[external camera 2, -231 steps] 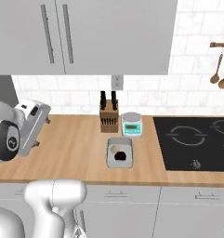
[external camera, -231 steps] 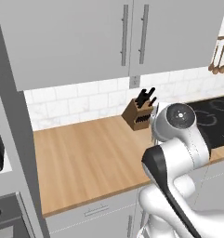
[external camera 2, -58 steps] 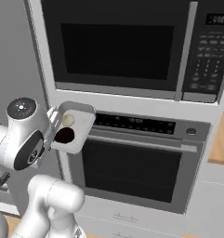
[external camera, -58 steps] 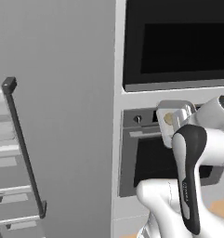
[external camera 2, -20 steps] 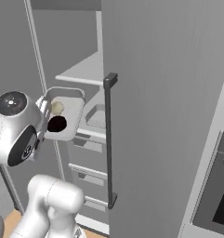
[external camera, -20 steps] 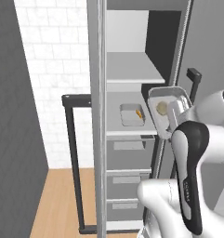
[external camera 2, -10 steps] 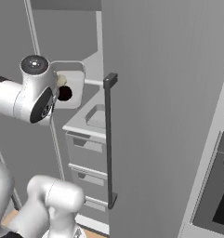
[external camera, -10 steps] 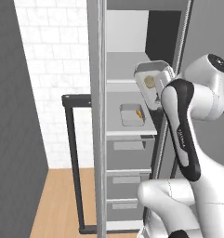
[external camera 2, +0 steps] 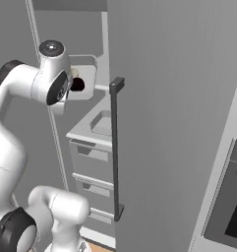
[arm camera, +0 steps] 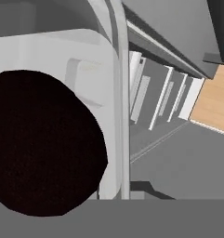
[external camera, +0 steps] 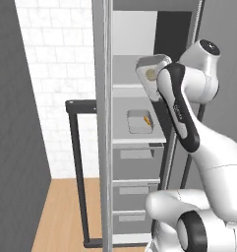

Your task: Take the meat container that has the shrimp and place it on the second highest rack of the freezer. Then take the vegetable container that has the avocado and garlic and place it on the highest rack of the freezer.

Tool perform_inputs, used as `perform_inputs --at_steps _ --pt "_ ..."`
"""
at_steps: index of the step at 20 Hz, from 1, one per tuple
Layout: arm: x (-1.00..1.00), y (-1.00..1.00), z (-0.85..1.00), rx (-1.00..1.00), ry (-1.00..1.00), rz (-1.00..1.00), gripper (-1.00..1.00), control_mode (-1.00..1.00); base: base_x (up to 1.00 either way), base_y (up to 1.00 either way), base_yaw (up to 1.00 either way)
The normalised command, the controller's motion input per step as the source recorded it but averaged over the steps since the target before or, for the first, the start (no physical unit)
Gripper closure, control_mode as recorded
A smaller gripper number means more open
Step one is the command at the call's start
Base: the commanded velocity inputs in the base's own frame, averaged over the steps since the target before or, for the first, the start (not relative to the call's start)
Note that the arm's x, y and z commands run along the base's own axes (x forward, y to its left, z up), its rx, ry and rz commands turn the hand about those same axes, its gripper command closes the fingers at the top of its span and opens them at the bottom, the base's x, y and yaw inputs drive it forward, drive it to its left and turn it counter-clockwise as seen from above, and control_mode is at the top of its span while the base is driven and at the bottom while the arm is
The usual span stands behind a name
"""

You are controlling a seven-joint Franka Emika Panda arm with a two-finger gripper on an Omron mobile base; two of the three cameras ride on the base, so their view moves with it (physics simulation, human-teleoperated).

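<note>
The vegetable container [external camera: 150,68] is a light-grey tray held tilted at the open freezer [external camera: 134,44], level with its highest rack [external camera: 126,86]. My gripper [external camera: 159,92] is shut on the tray's near edge; its fingers are hidden behind the hand. The pale garlic [external camera: 150,74] and the black avocado [external camera 2: 78,84] lie in the tray [external camera 2: 88,74]. In the hand view the avocado [arm camera: 43,144] looms large against the tray wall [arm camera: 85,65]. The meat container [external camera: 137,123] with the orange shrimp [external camera: 146,120] rests on the rack below.
The freezer door [external camera 2: 174,113] stands open on the left, with its long black handle [external camera 2: 115,147]. A second black bar handle [external camera: 74,167] shows at the right. Grey drawers [external camera: 135,153] sit under the racks. White tiled wall [external camera: 56,74] and wooden floor [external camera: 66,211] lie left.
The arm has lifted the vegetable container from beside the lower rack up to the highest rack's level and moved it in toward the freezer. The shrimp tray has stayed put.
</note>
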Motion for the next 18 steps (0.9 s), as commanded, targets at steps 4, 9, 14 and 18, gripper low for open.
perform_inputs --at_steps 4,9,14,18 --pt "0.8 0.0 0.0 -0.02 0.02 -0.1 1.0 -1.0 0.0 0.0 0.0" --pt "0.75 0.0 0.07 -0.02 0.0 -0.08 1.0 -1.0 0.0 0.0 0.0" --pt "0.77 0.0 0.1 -0.04 0.0 -0.07 1.0 -1.0 0.0 0.0 0.0" --pt "0.75 0.0 0.01 -0.02 0.01 -0.08 1.0 -1.0 0.0 0.0 0.0"
